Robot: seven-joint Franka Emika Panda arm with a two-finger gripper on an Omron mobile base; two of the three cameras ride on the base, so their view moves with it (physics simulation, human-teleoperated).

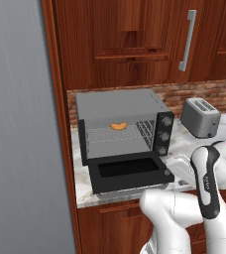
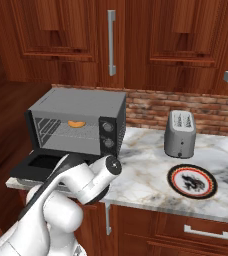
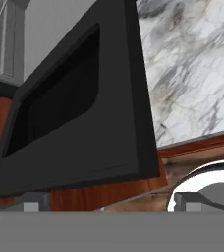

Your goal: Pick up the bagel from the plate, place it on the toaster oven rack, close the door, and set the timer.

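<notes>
One small golden-brown bagel (image 1: 118, 126) lies on the thin silver wire rack (image 1: 111, 134) inside the boxy black, grey-topped toaster oven (image 2: 79, 104), toward the far side of the shelf; the oven's wide black door (image 1: 129, 171) with its dark glass window hangs fully open, lying flat and jutting past the near edge of the pale marble counter (image 2: 146, 165); three round knobs (image 1: 163, 135) run down the oven's right-hand panel; the round red-rimmed plate (image 2: 192, 180) with a dark band around a pale centre sits bare on the counter well to the right, near the front edge, with a silver two-slot toaster (image 2: 180, 132) just behind it against the brick backsplash; the white arm's two-finger gripper (image 3: 111, 205) hovers low beside the open door's near edge, its small dark finger tips spread wide apart and holding nothing; brown wooden cabinets (image 2: 66, 35) with silver bar handles hang above.
</notes>
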